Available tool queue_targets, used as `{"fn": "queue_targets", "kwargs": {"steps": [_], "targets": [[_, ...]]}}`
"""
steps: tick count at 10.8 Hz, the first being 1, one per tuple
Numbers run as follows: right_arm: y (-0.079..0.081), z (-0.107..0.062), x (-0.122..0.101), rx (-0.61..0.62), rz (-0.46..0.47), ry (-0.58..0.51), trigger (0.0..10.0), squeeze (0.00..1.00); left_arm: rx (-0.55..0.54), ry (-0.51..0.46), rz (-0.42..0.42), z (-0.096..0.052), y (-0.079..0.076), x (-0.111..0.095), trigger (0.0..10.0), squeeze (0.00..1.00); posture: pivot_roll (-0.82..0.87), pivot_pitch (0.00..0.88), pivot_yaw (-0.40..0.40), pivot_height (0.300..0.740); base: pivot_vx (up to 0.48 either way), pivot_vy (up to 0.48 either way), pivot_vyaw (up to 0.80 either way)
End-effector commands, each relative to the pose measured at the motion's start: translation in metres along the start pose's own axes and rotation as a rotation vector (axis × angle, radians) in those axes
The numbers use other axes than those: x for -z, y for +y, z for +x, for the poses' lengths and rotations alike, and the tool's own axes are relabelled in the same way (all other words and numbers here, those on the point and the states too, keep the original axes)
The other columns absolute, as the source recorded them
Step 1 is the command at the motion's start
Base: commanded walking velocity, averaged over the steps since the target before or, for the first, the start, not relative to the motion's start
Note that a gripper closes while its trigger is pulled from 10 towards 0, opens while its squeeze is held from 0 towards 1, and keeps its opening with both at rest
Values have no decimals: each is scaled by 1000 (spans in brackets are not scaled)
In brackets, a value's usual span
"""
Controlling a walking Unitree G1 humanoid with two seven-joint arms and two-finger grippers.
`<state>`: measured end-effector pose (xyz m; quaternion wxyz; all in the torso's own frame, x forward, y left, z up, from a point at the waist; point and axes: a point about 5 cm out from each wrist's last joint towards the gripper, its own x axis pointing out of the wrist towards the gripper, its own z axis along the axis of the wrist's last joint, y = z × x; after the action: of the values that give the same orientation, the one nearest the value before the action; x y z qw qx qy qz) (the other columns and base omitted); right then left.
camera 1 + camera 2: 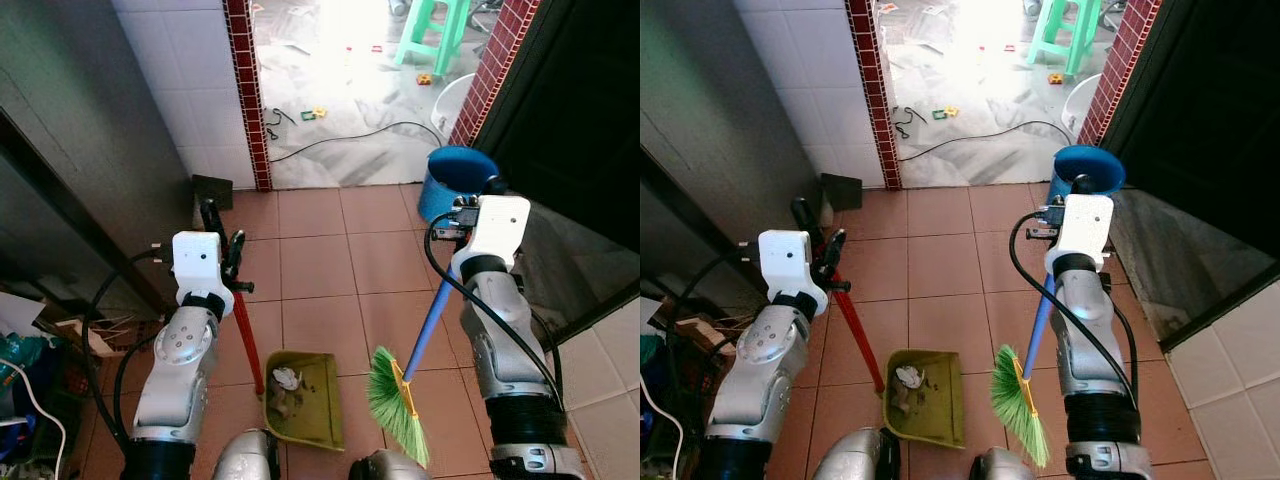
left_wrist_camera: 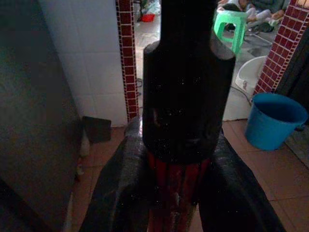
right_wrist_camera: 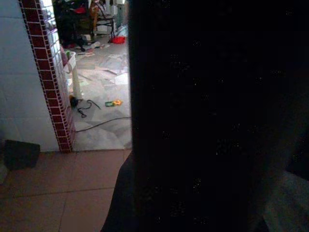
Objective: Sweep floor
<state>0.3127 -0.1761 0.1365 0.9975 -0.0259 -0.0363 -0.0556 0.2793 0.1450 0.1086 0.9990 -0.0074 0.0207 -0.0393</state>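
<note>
The left claw (image 1: 222,240) is closed around the red handle (image 1: 246,335) of a green dustpan (image 1: 305,400); in the left wrist view its black fingers (image 2: 120,193) wrap the red shaft just below the black grip cap (image 2: 183,96). The dustpan rests on the terracotta tile floor (image 1: 320,260) near the robot's feet, with a small heap of grey debris (image 1: 285,385) inside it. The right claw (image 1: 462,222) sits at the top of the blue broom handle (image 1: 428,325), but the white wrist housing hides its fingers, and the right wrist view is mostly blocked by a dark shape close to the lens, so I cannot tell how firmly it grips. The broom's green bristles (image 1: 398,405) touch the floor just to the right of the dustpan, slightly apart from its rim.

Farther off, a blue bucket (image 1: 455,180) stands on the tiles right beside the right arm, near a dark doorway on the right. A small dark square object (image 1: 212,190) leans at the foot of the white tiled wall on the left. Between two red mosaic pillars (image 1: 248,90) the floor changes to pale marble, where a black cable (image 1: 350,135) trails across, small coloured toys (image 1: 314,114) lie scattered, and a green stool (image 1: 435,30) stands at the far side. Clutter and wires (image 1: 30,400) fill the near left corner.
</note>
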Motion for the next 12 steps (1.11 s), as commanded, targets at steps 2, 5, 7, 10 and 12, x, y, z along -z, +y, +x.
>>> {"fn": "queue_targets", "kwargs": {"steps": [2, 5, 7, 10, 12], "targets": [[-1, 1, -1, -6, 3, -8, 10000, 0, 14, -61, -5, 2, -6, -15, 10000, 0, -5, 69, 16, 740, 0, 0, 0], [2, 7, -7, -18, -2, -22, 10000, 0, 17, -62, -20, 2, -9, -15, 10000, 0, -11, 71, 5, 740, 0, 0, 0], [2, 6, -6, -22, -6, -20, 10000, 0, 12, -63, -19, 3, -7, -16, 10000, 0, -13, 72, 4, 740, 0, 0, 0], [-1, 6, -5, -19, -1, -14, 10000, 0, 17, -63, -26, 4, -10, -16, 10000, 0, -17, 70, 3, 740, 0, 0, 0], [-1, 7, -5, -17, -5, -16, 10000, 0, 23, -62, -28, 4, -10, -16, 10000, 0, -18, 67, 4, 740, 0, 0, 0]]}}
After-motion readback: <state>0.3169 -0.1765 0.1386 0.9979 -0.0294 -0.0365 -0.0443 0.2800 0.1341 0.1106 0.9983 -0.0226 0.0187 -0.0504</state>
